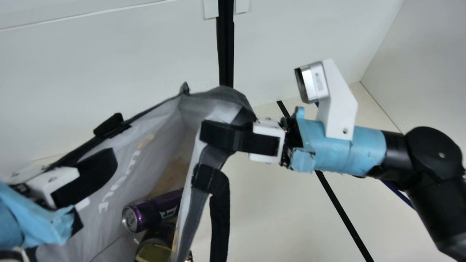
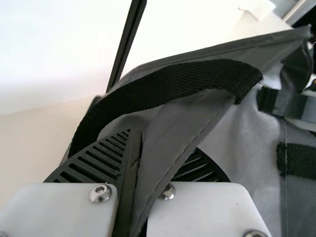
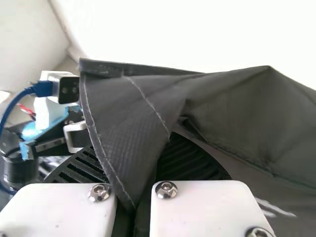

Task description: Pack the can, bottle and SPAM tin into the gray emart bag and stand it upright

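In the main view my left gripper (image 1: 95, 171) is closed on the gray bag's (image 1: 127, 174) left rim, one finger inside. Across the mouth, my right gripper (image 1: 218, 134) pinches the opposite rim. The purple can (image 1: 151, 213) lies inside the bag, above a dark item with a yellowish end (image 1: 153, 253); I cannot tell whether that is the bottle or the tin. In the left wrist view, bag fabric (image 2: 180, 133) runs between the fingers of the left gripper (image 2: 136, 148). In the right wrist view, a gray fold (image 3: 126, 118) is clamped by the right gripper (image 3: 138, 158).
Black straps hang from the bag, one (image 1: 219, 218) beside its right panel. Behind it rises a pale wall (image 1: 109, 62) with a dark vertical strip (image 1: 225, 47). The cream table (image 1: 269, 207) extends to the right, crossed by a black line (image 1: 338, 211).
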Controlling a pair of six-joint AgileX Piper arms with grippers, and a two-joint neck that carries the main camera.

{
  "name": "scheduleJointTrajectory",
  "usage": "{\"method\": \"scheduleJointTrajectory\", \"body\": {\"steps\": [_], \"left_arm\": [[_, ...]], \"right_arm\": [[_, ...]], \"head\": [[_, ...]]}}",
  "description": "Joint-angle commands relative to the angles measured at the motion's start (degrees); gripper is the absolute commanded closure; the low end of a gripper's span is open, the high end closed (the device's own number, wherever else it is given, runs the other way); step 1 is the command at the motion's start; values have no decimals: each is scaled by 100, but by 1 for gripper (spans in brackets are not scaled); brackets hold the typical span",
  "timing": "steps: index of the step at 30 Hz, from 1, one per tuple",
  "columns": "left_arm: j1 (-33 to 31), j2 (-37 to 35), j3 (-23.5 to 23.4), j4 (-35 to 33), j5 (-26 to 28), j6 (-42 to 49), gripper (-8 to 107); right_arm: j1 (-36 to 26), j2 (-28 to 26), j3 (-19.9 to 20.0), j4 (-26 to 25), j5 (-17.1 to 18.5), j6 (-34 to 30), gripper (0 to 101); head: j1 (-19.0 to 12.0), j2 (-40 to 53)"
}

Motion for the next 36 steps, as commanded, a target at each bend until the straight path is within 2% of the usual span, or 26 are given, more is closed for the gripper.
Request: {"method": "scheduleJointTrajectory", "body": {"steps": [1,12,22,29,36], "left_arm": [[8,-74,15,-5,160,18,107],[99,-441,182,-151,632,112,107],[270,-465,507,-441,761,198,107],[288,-282,902,-584,335,441,107],[318,74,1145,-755,-401,877,107]], "right_arm": [[-92,-208,29,-190,-53,79,101],[-366,-891,128,-818,-53,344,101],[-325,-1049,191,-1612,-53,361,101],[-373,-867,322,-2078,-53,-219,101],[-473,-475,304,-1971,-53,-1099,101]], "head": [[-130,-5],[-130,-5],[-130,-5],[-130,-5],[-130,-5]]}}
